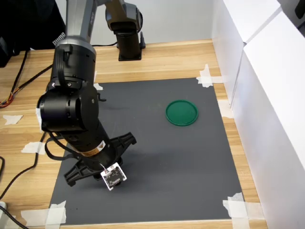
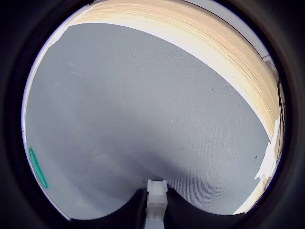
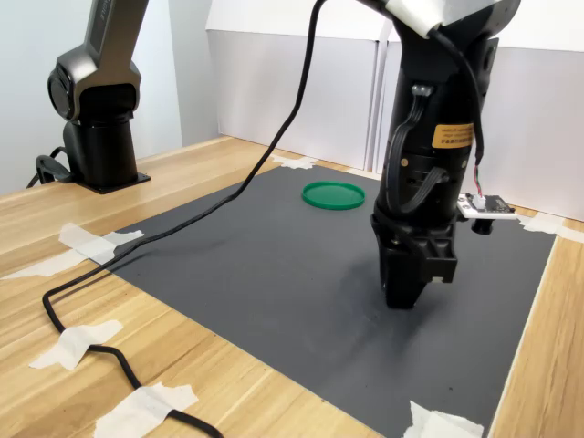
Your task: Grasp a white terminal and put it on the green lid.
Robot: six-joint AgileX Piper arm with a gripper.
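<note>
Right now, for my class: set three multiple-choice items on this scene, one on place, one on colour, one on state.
1. In the first exterior view, the lid lies: A left of the arm; B right of the arm; C under the arm.
2. The mat is: A grey; B red; C white.
3. The terminal is: A on the lid; B in the pincer; C on wood.
Answers: 1B, it sits to the arm's right; 2A, the sheet is dark grey; 3B, the wrist view shows the pincer holding it.
</note>
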